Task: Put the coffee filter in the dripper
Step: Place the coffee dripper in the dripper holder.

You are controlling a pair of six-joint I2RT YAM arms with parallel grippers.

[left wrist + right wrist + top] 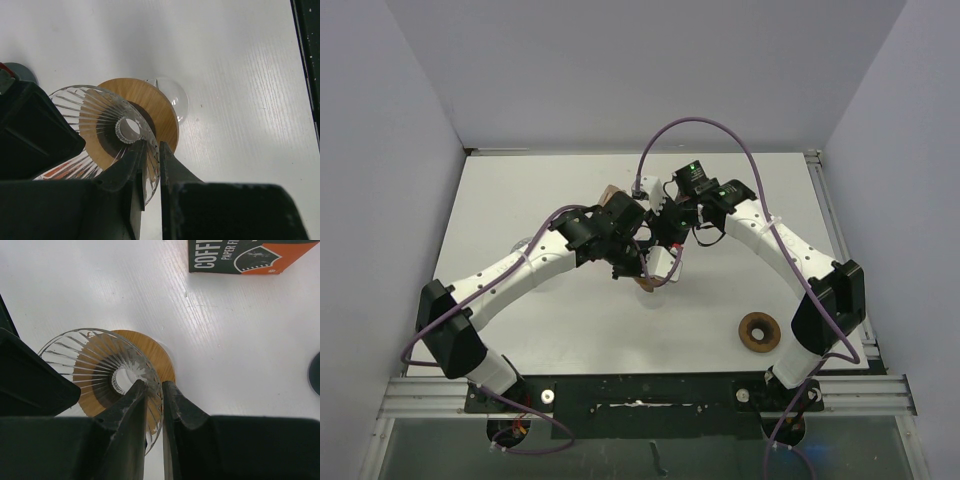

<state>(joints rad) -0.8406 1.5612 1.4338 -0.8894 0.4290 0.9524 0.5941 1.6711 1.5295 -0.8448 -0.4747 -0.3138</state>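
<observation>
Two tools meet at the glass dripper (87, 112) near the middle of the tabletop (510, 190). The left tool (151, 152) and the right tool (154, 390) are each nearly closed, pinching the dripper's thin rim wall. Its ribbed cone, seated in a wooden collar (160, 107), shows clear to the centre hole. A filter box (240, 255) lies near it, and a brown ring (759, 332) sits toward the near right corner.

Light was bright and even, apparently from overhead. The white table (620, 330) glared softly in both wrist views; the near fingers (125, 432) were dark and blurred. Shadows were soft.
</observation>
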